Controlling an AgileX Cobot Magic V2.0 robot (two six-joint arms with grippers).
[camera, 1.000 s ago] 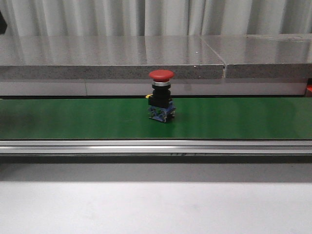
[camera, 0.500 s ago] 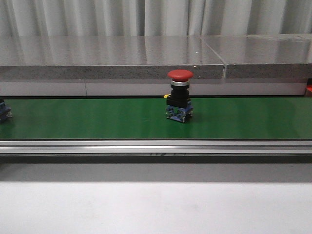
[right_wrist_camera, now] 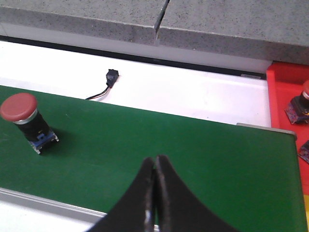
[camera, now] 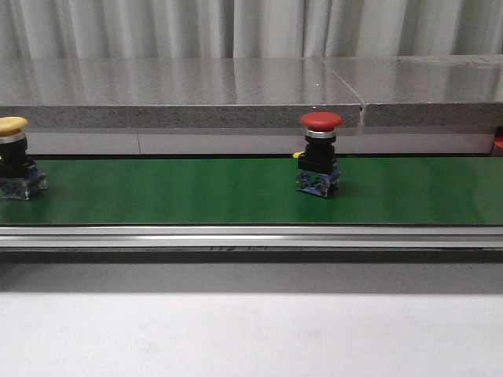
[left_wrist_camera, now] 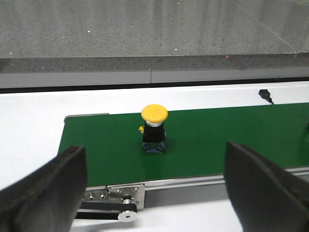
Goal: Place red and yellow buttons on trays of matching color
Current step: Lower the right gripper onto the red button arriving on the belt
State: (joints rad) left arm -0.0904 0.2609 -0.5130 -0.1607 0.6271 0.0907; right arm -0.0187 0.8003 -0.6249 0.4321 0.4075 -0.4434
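Red button (camera: pixel 321 157) stands upright mid-belt, yellow button (camera: pixel 14 163) at the belt's left end. Your left gripper (left_wrist_camera: pixel 154 188) is moving with jaws wide, framing the yellow one; right gripper (right_wrist_camera: pixel 154 193) jaws are closed, empty, near the red tray (right_wrist_camera: pixel 289 96).

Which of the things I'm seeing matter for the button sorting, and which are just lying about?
Job:
red button on the belt
yellow button at the belt's left end
red tray, holding buttons already
left gripper, open
right gripper, shut

Lying about:
black plug with cable behind the belt
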